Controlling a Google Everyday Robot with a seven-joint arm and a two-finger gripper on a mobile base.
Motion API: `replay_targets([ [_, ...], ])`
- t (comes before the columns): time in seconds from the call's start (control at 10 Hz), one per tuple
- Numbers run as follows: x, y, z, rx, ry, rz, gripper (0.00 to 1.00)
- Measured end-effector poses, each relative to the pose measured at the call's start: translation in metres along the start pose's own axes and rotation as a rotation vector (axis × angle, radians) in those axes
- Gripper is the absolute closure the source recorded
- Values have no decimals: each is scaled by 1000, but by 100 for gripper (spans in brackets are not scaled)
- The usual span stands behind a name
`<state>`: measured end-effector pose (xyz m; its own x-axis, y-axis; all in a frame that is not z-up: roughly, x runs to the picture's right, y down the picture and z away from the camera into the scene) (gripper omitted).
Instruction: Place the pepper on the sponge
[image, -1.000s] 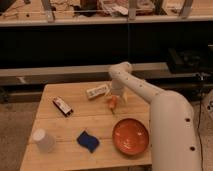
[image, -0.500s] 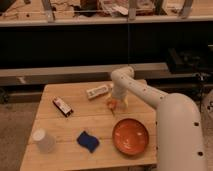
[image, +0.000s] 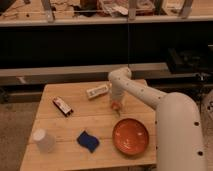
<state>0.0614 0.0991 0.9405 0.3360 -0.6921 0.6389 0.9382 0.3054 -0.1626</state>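
Note:
The small orange-red pepper (image: 117, 106) shows on the wooden table (image: 65, 125) just above the bowl. My gripper (image: 116, 103) points down right at the pepper, at the end of the white arm that reaches in from the right. Whether it holds the pepper I cannot tell. The dark-blue sponge (image: 88, 140) lies flat near the table's front, to the left of and below the gripper, with nothing on it.
A big orange bowl (image: 131, 136) sits at the front right, close under the gripper. A black-and-red packet (image: 63, 106) lies at the left, a white packet (image: 97, 91) at the back, and a white cup (image: 44, 140) at the front left.
The arm has shifted a little to the right and the gripper has come down slightly at the pepper. The sponge, the bowl and the packets have not moved.

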Motion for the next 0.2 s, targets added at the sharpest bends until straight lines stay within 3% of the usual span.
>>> replay_targets([
  [0.2, 0, 0, 0, -2, 0, 1, 98],
])
